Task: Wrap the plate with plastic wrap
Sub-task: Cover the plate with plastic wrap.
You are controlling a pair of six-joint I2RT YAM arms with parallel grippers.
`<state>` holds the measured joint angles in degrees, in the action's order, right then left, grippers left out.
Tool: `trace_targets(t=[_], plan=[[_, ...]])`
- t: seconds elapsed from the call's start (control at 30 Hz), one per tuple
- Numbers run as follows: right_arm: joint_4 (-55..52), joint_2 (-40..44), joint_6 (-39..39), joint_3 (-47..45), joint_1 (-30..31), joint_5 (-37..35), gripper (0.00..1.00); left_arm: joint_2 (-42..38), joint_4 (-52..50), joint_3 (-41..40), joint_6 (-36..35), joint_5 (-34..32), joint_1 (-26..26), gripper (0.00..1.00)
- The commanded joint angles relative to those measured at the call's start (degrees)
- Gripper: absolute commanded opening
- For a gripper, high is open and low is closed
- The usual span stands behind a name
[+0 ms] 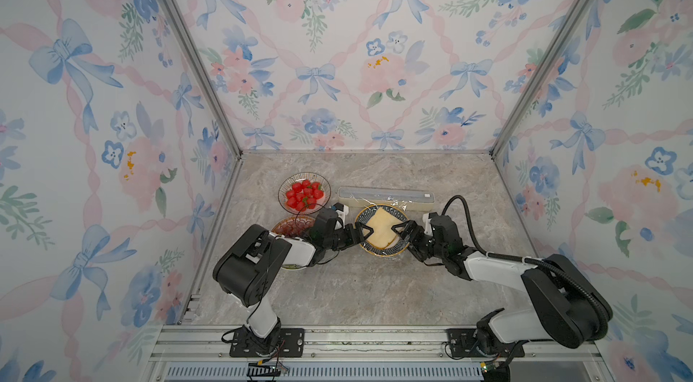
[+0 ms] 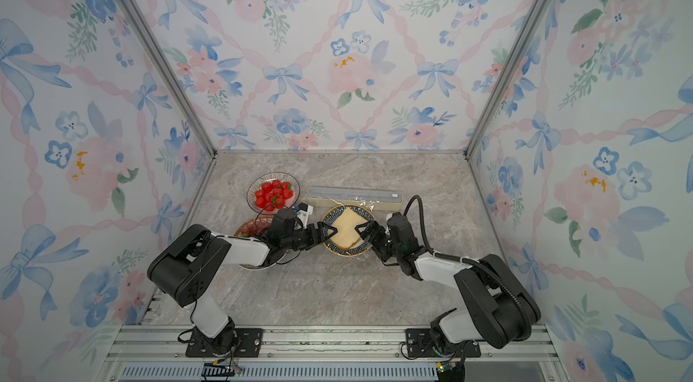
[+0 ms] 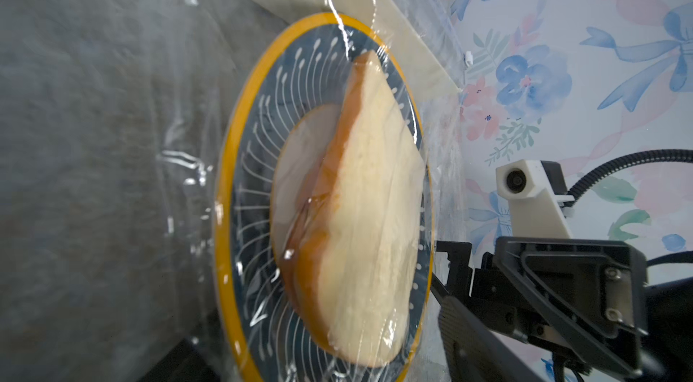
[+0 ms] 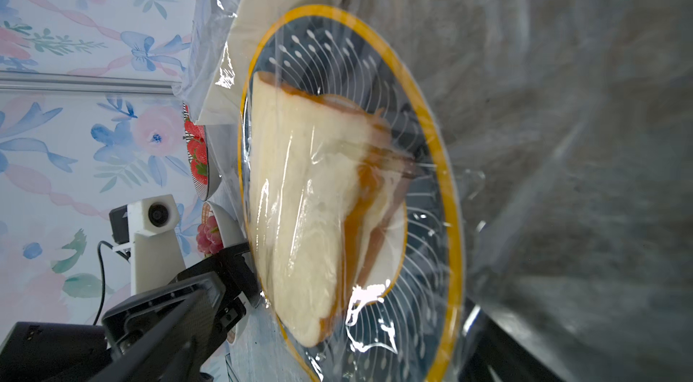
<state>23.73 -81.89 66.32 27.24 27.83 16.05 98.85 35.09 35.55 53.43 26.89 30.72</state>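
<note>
Strawberries (image 1: 303, 194) sit in a clear glass bowl (image 1: 282, 192) at ten o'clock from the round dark blue plate with the yellow rim (image 1: 375, 250), out of the way. Next comes the left pincer (image 1: 362, 231) at the plate's nine o'clock edge, jaws wide apart and holding nothing. I think it is there to push the film down over the rim.

The plate rests on the grey stone counter (image 1: 356, 286) with a slice of pale bread (image 1: 380, 230) on it. The thin clear plastic wrap (image 3: 187, 170) lies over both. It runs up to the long cream box (image 1: 386, 196) at twelve o'clock, so it looks uncut. The right pincer (image 1: 398, 232) sits at three o'clock, jaws wide apart and empty.
</note>
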Motion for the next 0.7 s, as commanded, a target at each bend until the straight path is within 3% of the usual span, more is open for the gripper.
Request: trace_targets(t=[0.0,0.23,0.37,0.67], plan=[[-5.7,0.6,-5.3,3.3,-0.2,0.4,0.97,0.7,0.9,1.5,-2.7,2.2,0.4,0.85],[-24.3,8.8,-16.3,4.2,-5.4,-1.3,0.97,-3.2,-0.6,-2.3,-5.4,-0.7,-1.9,0.85],[-31.9,7.8,-23.5,8.5,-7.2,-2.0,0.97,-3.1,-2.1,-3.2,-7.3,-2.9,-3.0,0.85],[-27.8,-3.4,-25.2,16.4,-5.2,-0.8,0.97,0.1,-2.0,2.2,-9.4,0.4,-2.0,0.83]])
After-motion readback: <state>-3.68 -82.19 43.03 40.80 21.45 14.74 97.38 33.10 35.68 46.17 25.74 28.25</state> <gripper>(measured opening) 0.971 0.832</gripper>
